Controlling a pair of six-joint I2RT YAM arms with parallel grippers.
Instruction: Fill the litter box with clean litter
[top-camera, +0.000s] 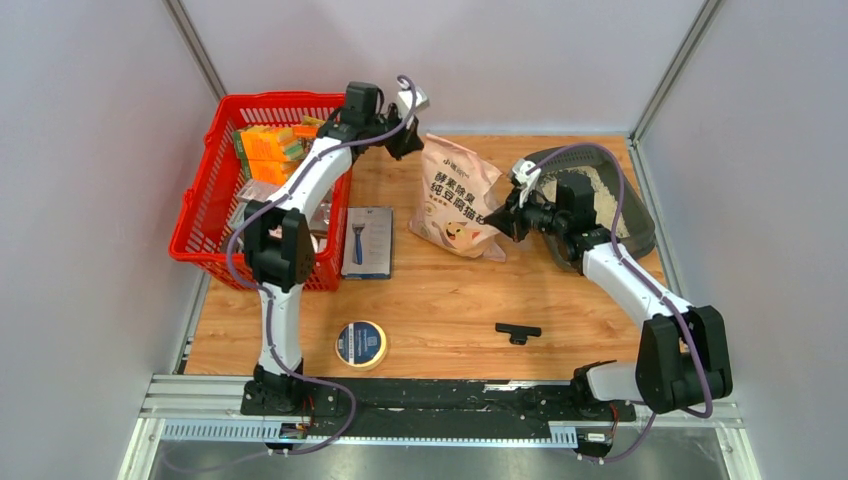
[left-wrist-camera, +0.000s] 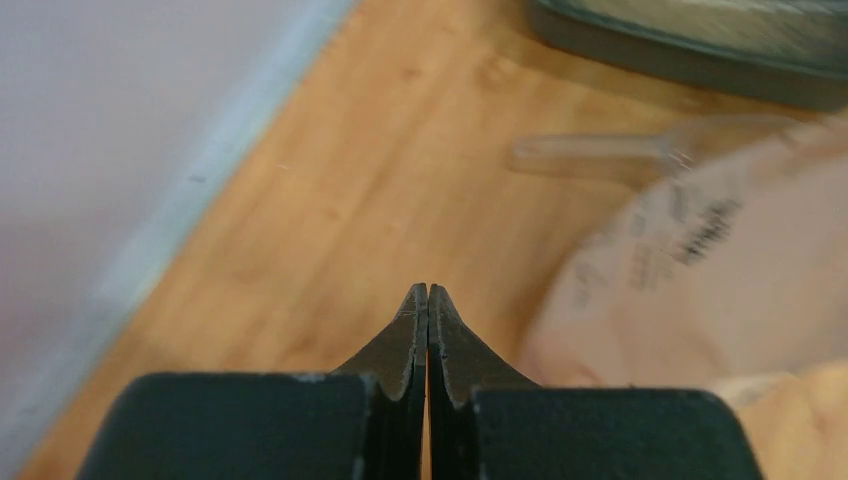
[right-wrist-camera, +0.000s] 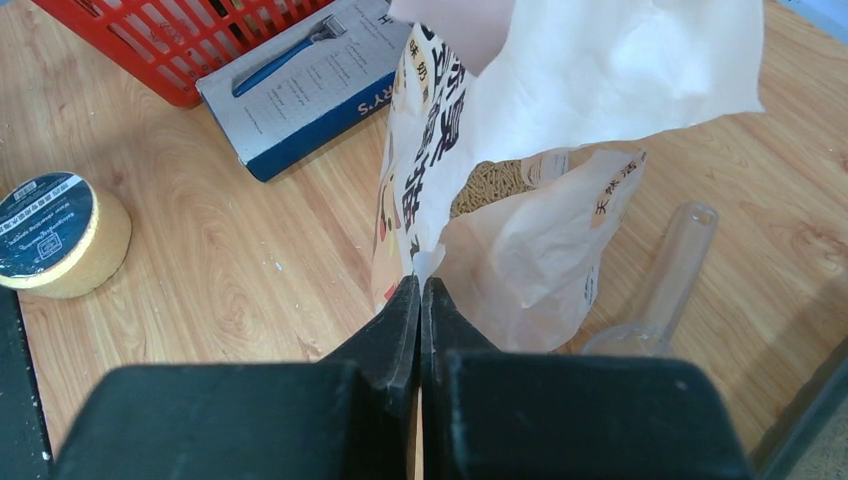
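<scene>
The dark grey litter box (top-camera: 643, 238) sits at the back right with pale clean litter (top-camera: 603, 195) inside. In the left wrist view it is a blurred grey rim (left-wrist-camera: 690, 60). A pink printed litter bag (top-camera: 455, 195) lies mid-table. My right gripper (top-camera: 497, 220) is shut on the bag's torn edge (right-wrist-camera: 420, 283), and the bag (right-wrist-camera: 560, 110) gapes open over tan pellets (right-wrist-camera: 490, 185). My left gripper (top-camera: 408, 140) hovers by the bag's far left corner. Its jaws (left-wrist-camera: 428, 290) are shut with nothing between them.
A clear plastic scoop (right-wrist-camera: 670, 275) lies on the wood between bag and litter box. A red basket (top-camera: 200, 215) of goods stands at the left, with a razor box (top-camera: 367, 240) beside it. A tape roll (top-camera: 361, 343) and a small black part (top-camera: 517, 332) lie near the front.
</scene>
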